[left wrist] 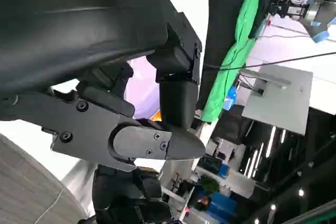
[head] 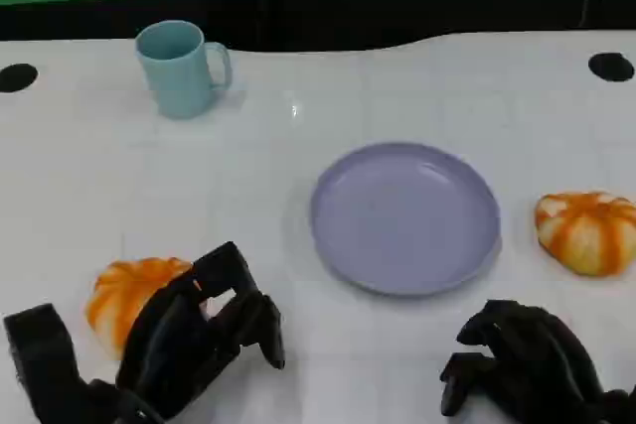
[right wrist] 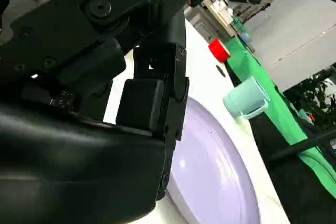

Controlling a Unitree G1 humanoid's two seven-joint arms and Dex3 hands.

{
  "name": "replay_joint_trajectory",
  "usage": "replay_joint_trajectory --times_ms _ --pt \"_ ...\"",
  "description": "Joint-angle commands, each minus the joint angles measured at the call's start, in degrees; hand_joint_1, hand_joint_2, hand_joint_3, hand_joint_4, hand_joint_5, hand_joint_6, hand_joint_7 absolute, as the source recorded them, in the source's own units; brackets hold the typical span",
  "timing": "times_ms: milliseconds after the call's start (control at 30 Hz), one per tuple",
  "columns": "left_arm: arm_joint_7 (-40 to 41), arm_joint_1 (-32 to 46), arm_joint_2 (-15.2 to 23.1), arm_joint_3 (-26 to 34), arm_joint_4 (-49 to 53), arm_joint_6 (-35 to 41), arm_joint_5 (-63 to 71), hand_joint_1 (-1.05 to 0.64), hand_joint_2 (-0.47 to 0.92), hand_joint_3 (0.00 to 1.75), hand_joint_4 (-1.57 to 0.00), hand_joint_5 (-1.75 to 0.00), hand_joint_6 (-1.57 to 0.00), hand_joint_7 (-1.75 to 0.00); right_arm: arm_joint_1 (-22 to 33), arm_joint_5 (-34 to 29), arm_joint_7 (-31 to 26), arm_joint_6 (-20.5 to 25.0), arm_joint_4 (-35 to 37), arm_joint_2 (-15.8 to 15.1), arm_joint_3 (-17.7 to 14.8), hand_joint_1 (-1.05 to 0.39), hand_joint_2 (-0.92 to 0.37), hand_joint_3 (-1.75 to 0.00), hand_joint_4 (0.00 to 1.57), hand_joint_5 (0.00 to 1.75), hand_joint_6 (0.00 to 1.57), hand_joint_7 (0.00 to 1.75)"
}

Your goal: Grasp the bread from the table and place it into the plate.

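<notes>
Two orange-and-white breads lie on the white table. One bread (head: 129, 295) is at the near left; the other bread (head: 588, 230) is to the right of the plate. The lavender plate (head: 405, 215) (right wrist: 220, 171) sits mid-table with nothing on it. My left hand (head: 189, 340) is low over the table, its fingers nearly closed and lying against the near-left bread's right side, thumb apart at the near left; it holds nothing. My right hand (head: 527, 364) hovers near the front edge, just short of the plate, fingers loosely bent and holding nothing. The left wrist view shows a patch of the plate (left wrist: 142, 85) behind my left hand (left wrist: 131, 114).
A pale blue mug (head: 181, 67) (right wrist: 247, 98) stands at the back left. Black round holes (head: 611, 67) mark the table's far corners. A green backdrop hangs behind the table. A red object (right wrist: 219, 51) lies beyond the mug.
</notes>
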Motion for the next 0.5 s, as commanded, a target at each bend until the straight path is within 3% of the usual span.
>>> replay_joint_trajectory --times_ms 33,500 --pt "-1.1 -0.3 0.6 0.3 0.7 -0.5 0.5 -0.60 0.92 0.27 -0.86 -1.75 -0.61 -1.75 -0.2 0.3 -0.3 0.2 -0.5 -0.4 -0.2 -1.02 -0.72 0.00 1.53 0.81 1.57 0.39" --pt "-1.1 -0.4 0.7 0.4 0.9 -0.4 0.6 -0.60 0.92 0.27 -0.86 -1.75 -0.62 -1.75 -0.3 0.1 0.1 -0.2 -0.1 -0.5 -0.1 -1.02 -0.72 0.00 1.52 0.82 1.57 0.39"
